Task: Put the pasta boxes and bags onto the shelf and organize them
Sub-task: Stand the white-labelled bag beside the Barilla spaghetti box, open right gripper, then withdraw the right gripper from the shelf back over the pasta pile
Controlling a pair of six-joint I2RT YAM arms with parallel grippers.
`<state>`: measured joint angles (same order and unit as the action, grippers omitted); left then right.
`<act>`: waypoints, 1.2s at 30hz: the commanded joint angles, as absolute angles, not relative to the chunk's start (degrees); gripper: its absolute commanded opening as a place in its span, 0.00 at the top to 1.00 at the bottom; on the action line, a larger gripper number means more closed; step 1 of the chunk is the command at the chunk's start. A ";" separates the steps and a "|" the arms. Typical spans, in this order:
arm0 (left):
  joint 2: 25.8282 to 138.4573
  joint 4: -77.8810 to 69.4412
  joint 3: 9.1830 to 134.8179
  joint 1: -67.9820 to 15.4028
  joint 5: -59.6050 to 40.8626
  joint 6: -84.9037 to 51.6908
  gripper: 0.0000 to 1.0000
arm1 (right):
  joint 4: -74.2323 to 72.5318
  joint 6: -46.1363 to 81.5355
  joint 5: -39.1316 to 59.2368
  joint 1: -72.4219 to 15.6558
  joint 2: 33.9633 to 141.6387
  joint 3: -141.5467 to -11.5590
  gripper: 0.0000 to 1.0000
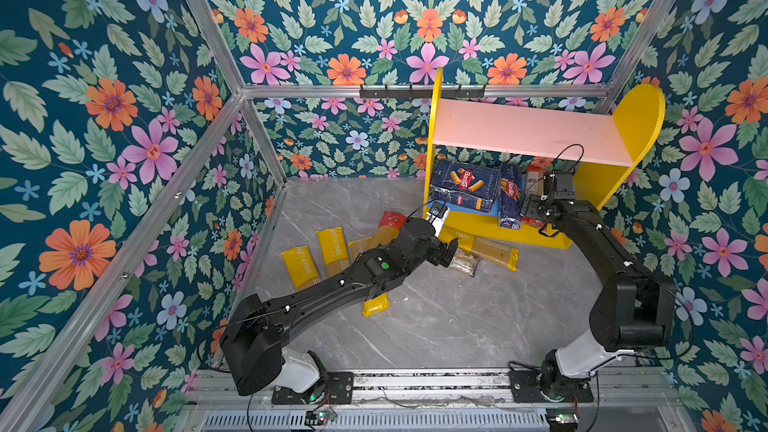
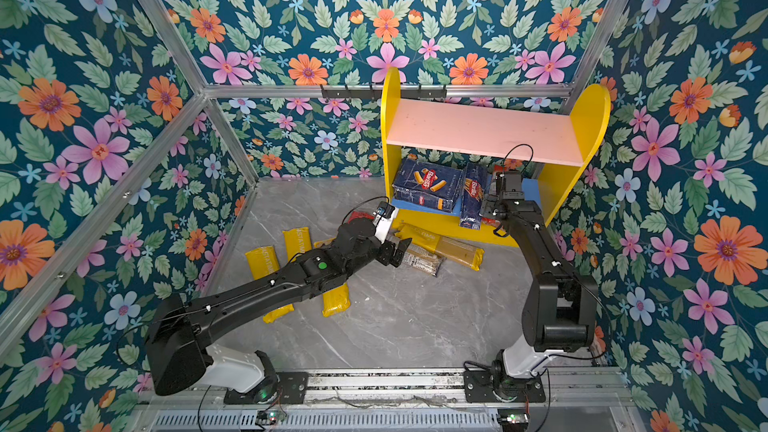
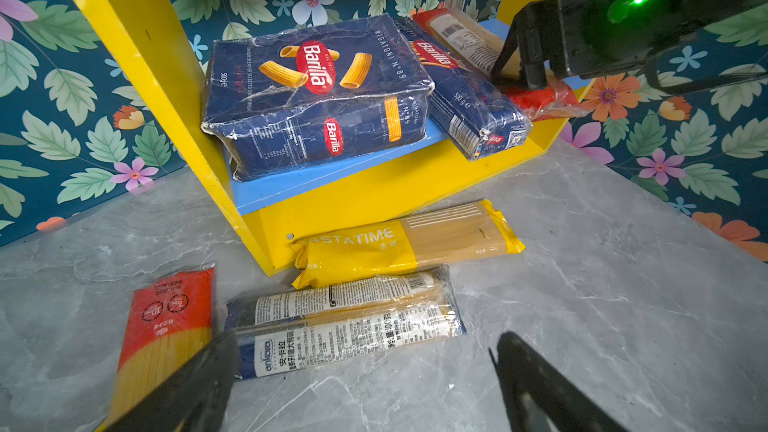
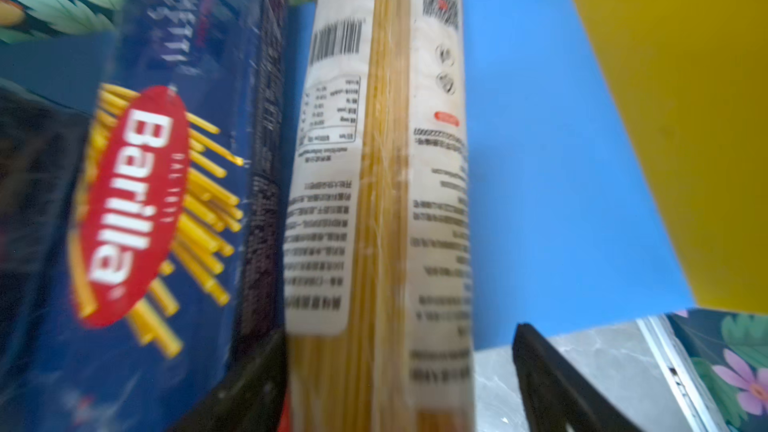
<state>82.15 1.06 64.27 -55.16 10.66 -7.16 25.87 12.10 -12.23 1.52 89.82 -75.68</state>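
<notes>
Right tool (image 4: pixel 395 347) spread, jaws straddling red-ended bag (image 4: pixel 382 201) on blue board of shelf (image 1: pixel 519 130), at 3 o'clock of narrow Barilla box (image 4: pixel 137 201). Left tool (image 3: pixel 363 347) wide, empty, over white-label bag (image 3: pixel 345 326) on table (image 3: pixel 582 284), 7 o'clock of shelf.

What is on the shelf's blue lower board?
A wide Barilla rigatoni box, narrow Barilla spaghetti box, then a red-ended spaghetti bag, side by side. The board beneath them is partly covered.
</notes>
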 commanded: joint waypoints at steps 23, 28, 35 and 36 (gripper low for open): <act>64.53 10.34 54.12 -55.12 16.17 -18.22 0.01 | 44.79 26.63 -11.99 -17.28 62.49 -61.48 0.14; 58.30 14.29 51.18 -55.04 17.65 -21.35 0.01 | 47.68 33.12 -15.12 -28.87 59.59 -59.70 0.13; 51.47 22.19 51.58 -55.11 18.93 -23.41 0.01 | 49.41 41.70 -21.25 -48.23 62.20 -61.40 0.12; 50.54 22.89 51.67 -55.10 19.31 -23.61 0.01 | 48.53 42.89 -21.20 -49.87 62.88 -61.14 0.12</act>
